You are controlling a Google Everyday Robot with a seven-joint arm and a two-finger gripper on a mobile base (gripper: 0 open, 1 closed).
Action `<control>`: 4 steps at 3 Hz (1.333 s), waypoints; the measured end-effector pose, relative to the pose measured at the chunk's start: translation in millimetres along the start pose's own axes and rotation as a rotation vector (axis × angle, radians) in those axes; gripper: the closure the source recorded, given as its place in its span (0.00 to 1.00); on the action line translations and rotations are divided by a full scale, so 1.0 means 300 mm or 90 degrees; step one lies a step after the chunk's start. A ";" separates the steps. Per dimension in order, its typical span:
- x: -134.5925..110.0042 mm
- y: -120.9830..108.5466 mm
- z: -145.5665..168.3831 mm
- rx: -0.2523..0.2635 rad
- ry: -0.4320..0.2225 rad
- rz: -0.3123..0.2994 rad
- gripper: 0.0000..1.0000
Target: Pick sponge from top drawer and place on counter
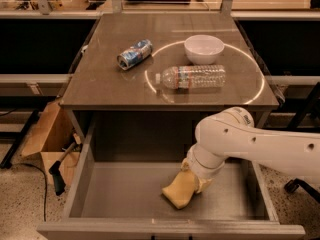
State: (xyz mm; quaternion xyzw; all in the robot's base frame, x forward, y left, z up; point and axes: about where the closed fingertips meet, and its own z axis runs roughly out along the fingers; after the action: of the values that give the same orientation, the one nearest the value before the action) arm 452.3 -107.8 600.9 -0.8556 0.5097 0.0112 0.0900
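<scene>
The pale yellow sponge [177, 191] is inside the open top drawer [115, 194], right of its middle, with its upper end tilted up off the grey bottom. My gripper [194, 180] reaches down into the drawer from the right. Its cream fingers [204, 184] are closed on the sponge's upper right end, and the white wrist hides part of the grip. The glossy grey-brown counter [105, 79] with its thin white circle lies above and behind the drawer.
On the counter are a crushed can [134, 54], a white bowl [203, 48] and a clear plastic bottle [192, 77] lying on its side. A cardboard box [45, 139] and a dark tool [57, 171] are on the floor at the left. My white arm [270, 146] crosses the drawer's right wall.
</scene>
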 end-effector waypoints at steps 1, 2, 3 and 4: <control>-0.002 0.000 -0.003 -0.002 0.000 0.000 1.00; -0.011 -0.003 -0.016 -0.010 0.000 -0.002 1.00; -0.037 -0.027 -0.115 -0.004 -0.004 -0.010 1.00; -0.056 -0.045 -0.230 0.002 -0.002 -0.012 1.00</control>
State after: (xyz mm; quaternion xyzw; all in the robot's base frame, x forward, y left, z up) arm 451.0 -98.2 672.6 -0.8601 0.5016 0.0108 0.0927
